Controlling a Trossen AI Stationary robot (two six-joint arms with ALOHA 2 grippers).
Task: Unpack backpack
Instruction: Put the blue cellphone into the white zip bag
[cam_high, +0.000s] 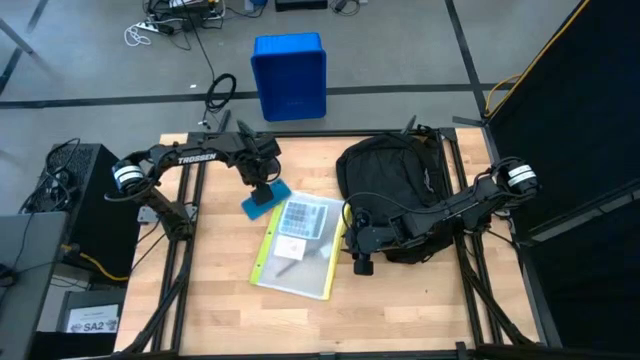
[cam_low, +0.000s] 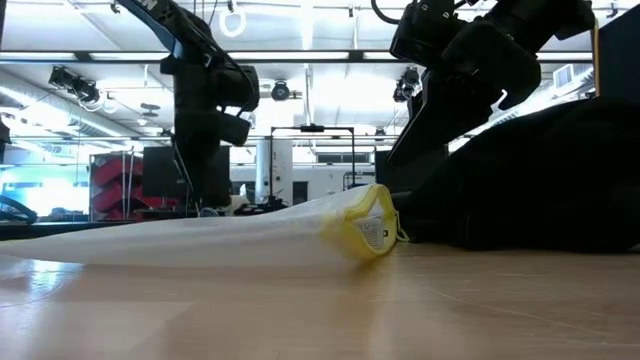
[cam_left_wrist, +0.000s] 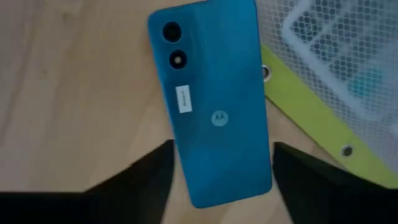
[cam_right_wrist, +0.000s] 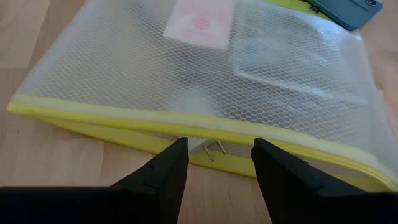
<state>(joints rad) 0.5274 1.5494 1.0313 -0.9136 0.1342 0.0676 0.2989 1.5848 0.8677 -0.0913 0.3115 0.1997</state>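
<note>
High view is showing the left tool (cam_high: 263, 192) straddling, fingers apart, the flat teal phone (cam_high: 266, 200) mid-desk beside the yellow-edged clear mesh pouch (cam_high: 296, 246), the right tool (cam_high: 362, 243) hovering part-open between that pouch and the rounded black fabric backpack (cam_high: 392, 180), likely needing to reach into it next.

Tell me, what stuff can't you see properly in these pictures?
- Inside the backpack: hidden in the high view by its own black fabric and the right arm lying across it.
- What's inside the mesh pouch: blurred by the netting in the right wrist view.
- Writing on the blue phone's white sticker: too small in the left wrist view.
- The phone in the low view: hidden behind the pouch.
</note>
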